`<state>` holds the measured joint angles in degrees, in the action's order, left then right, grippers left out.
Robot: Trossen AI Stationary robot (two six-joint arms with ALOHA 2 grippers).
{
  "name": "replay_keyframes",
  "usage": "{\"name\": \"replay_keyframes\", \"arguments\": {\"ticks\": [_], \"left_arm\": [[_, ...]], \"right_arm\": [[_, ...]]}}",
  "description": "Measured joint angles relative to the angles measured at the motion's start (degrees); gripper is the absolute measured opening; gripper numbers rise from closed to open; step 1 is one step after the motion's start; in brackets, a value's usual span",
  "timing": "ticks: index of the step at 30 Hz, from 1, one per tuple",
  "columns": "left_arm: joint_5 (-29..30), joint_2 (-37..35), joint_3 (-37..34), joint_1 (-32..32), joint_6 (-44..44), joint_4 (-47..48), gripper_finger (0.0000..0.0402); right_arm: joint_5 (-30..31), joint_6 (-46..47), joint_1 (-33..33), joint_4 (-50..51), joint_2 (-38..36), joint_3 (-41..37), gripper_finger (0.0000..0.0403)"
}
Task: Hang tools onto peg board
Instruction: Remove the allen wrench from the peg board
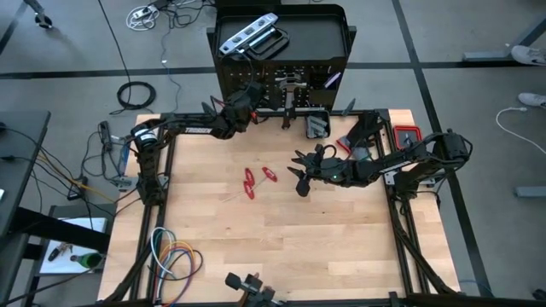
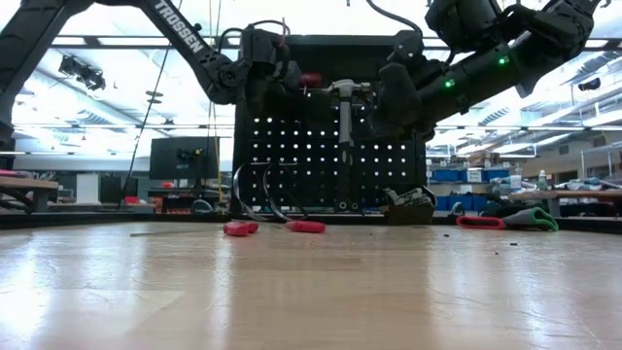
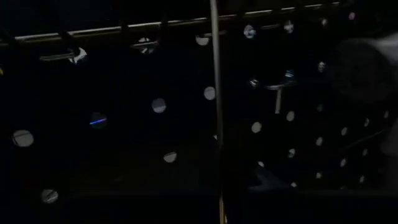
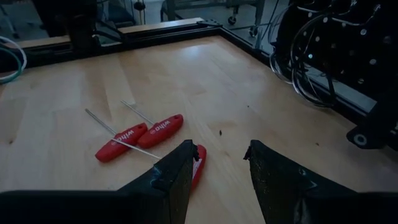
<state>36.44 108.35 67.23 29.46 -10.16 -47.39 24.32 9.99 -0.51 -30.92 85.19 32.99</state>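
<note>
Your left arm reaches toward the upper middle of the high view, its gripper (image 1: pixel 248 95) closed tight. Your right arm stretches in from the right, its gripper (image 4: pixel 219 163) parted, right of centre.

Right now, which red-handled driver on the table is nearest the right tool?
The single driver at the right tool's fingertips, its red handle partly hidden behind one finger. The other two lie side by side farther off.

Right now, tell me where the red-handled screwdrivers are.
The red-handled screwdrivers lie flat on the light wooden tabletop near its middle in the high view, just left of the right gripper, in front of the black peg board.
</note>
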Motion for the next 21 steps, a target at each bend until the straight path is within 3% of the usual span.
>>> {"name": "replay_keyframes", "arguments": {"ticks": [12,18,21], "left_arm": [[6.87,-0.17,-0.03,-2.49,-3.83,-0.84,0.0001],[5.82,-3.41,-5.79,-2.92,-3.98,-5.86,0.0000],[2.08,-6.84,-10.32,-2.63,-3.86,-6.67,0.0000]], "right_arm": [[0.02,0.74,0.53,0.32,0.00,0.00,0.0162],[0.02,0.82,0.94,0.82,0.00,0.00,0.0162],[0.02,0.91,0.92,0.74,0.00,0.00,0.0162]]}}
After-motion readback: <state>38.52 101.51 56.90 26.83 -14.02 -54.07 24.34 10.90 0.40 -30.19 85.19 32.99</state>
